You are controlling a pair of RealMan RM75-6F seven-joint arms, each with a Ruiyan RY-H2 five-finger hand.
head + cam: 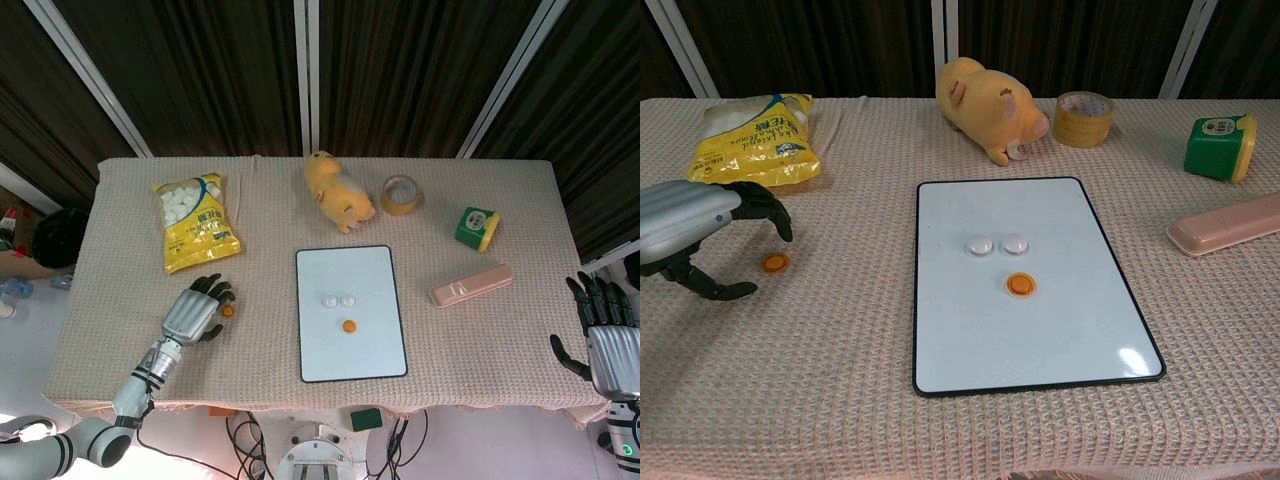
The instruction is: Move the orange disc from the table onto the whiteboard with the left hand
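Note:
A small orange disc (229, 312) (774, 263) lies on the tablecloth left of the whiteboard (370, 345) (970, 340). My left hand (194, 312) (695, 235) hovers just left of that disc with its fingers curled over it and apart, holding nothing. A second orange disc (349, 326) (1020, 285) sits on the whiteboard below two white discs (338, 300) (997, 244). My right hand (605, 335) rests open off the table's right edge, seen only in the head view.
A yellow snack bag (194, 220) (755, 140) lies behind the left hand. A yellow plush pig (338, 190) (990, 110), a tape roll (400, 194) (1084, 118), a green tub (477, 227) (1220, 146) and a pink case (472, 285) (1230, 224) lie at the back and right.

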